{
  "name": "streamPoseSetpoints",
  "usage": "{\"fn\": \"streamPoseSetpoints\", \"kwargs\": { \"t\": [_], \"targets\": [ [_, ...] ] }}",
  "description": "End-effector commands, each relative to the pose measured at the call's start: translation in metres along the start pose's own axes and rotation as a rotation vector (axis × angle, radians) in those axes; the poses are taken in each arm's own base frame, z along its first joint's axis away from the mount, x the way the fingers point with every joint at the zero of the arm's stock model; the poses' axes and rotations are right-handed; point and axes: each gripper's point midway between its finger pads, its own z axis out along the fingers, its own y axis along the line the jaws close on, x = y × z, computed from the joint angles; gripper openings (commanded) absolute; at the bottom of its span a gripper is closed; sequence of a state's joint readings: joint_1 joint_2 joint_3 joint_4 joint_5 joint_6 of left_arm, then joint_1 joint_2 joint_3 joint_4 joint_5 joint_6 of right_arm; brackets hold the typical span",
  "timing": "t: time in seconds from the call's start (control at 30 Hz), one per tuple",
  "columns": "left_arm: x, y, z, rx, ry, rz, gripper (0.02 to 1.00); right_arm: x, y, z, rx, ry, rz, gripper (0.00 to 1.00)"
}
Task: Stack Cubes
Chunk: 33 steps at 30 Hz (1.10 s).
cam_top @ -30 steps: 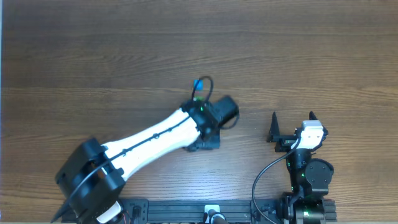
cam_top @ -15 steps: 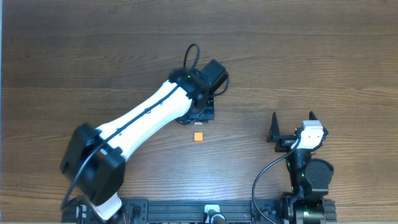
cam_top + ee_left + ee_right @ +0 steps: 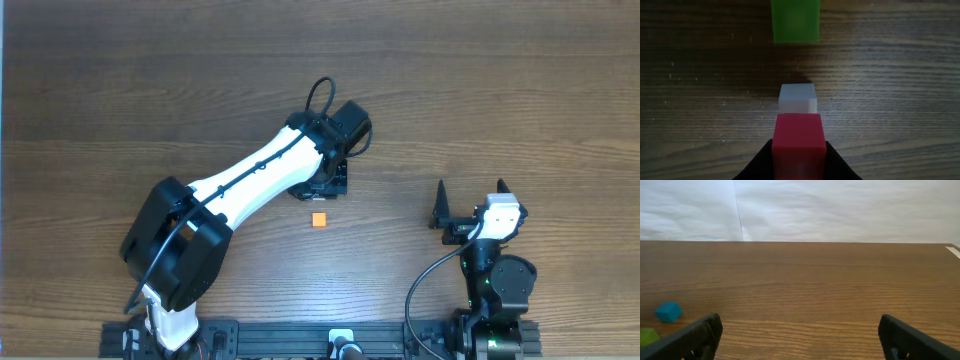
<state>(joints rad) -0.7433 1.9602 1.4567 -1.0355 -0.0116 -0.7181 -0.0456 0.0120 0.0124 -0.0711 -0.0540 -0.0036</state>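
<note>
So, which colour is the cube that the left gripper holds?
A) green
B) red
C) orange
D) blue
B: in the left wrist view the red cube sits between the two fingers of the left gripper, while the green cube lies free on the table.

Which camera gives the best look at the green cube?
The left wrist view: the green cube sits close and large, just cut by the picture's edge. The right wrist view catches a far-off corner of it. From above, the left arm covers that spot.
</note>
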Motion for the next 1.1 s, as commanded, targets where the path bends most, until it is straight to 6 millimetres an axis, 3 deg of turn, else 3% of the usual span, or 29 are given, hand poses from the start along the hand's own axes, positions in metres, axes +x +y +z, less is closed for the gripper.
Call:
{"fn": "streamPoseSetpoints", "kwargs": {
  "t": [0.03,1.1],
  "targets": [
    [-0.0071,-0.0023,0.0022,0.009,-0.008,0.005,0.038,0.002,-0.0007,0.0001,0.001,0.0,-0.001,0.991],
    [-0.0114,0.0011,0.01,-0.003,-0.005,-0.055,0.038,0.002,-0.0007,0.0001,0.001,0.0,-0.001,0.991]
  ]
}}
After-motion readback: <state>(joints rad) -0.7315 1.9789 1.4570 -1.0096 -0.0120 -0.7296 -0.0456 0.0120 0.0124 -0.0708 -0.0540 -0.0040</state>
